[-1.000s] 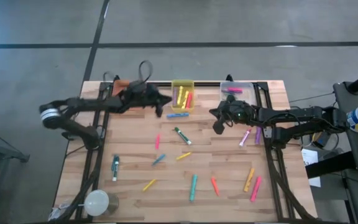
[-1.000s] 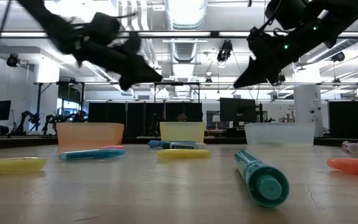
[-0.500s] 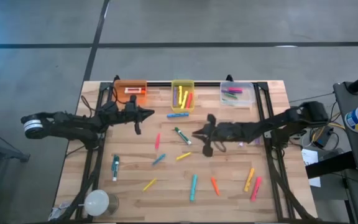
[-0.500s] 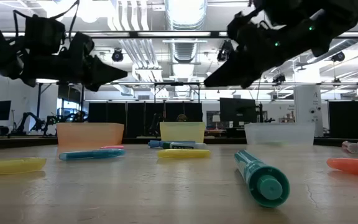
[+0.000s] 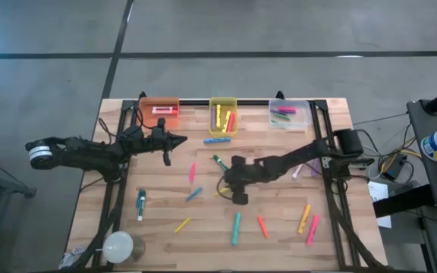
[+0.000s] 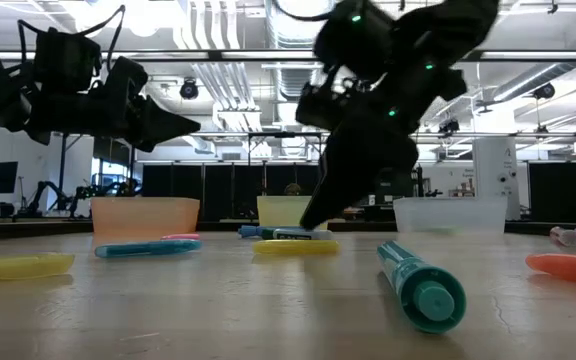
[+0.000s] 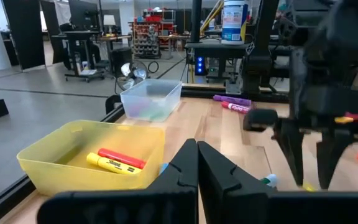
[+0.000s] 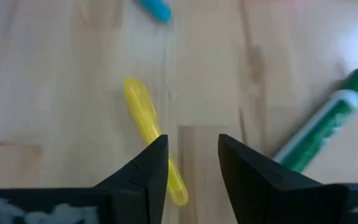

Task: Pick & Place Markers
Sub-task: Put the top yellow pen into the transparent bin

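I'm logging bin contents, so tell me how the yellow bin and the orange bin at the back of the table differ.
The yellow bin sits in the middle of the back row; the orange bin sits to its left in the high view. The yellow bin holds several markers, yellow and red among them; the orange bin shows only one marker, red or orange with a white label. Both are small translucent tubs standing upright along the table's back edge.

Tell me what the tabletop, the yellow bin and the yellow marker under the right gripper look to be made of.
Tabletop: wood planks, matt finish; grain and plank seams show.
Yellow bin: probably thin plastic, translucent; the markers inside show through its wall.
Yellow marker: likely smooth plastic with a slight sheen, though its make is not certain. The right gripper hangs open just over it.
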{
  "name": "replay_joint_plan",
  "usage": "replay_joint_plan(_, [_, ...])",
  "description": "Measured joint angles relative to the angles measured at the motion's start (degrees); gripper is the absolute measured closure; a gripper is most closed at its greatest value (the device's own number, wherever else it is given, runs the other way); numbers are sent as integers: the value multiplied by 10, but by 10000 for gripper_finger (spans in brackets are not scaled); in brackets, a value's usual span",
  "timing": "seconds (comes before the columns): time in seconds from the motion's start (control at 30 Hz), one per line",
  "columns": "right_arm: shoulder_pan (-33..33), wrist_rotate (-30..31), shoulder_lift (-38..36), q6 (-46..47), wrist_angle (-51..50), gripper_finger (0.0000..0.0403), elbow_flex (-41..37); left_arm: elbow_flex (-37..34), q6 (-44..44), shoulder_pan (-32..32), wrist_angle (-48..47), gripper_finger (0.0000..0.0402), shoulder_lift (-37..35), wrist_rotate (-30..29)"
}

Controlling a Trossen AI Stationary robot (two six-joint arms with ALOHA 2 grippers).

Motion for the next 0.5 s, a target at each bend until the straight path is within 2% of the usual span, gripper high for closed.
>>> replay_joint_plan(0.17, [0, 0, 56, -16, -84, 285, 79, 0, -2, 0, -3, 401, 1, 0])
replay_joint_plan(0.3, [0, 1, 89, -22, -153, 313, 130, 0, -3, 0, -6, 401, 3, 0])
replay_joint_plan(0.5, [0, -2, 91, -34, -183, 361, 151, -4, -4, 0, -7, 401, 3, 0])
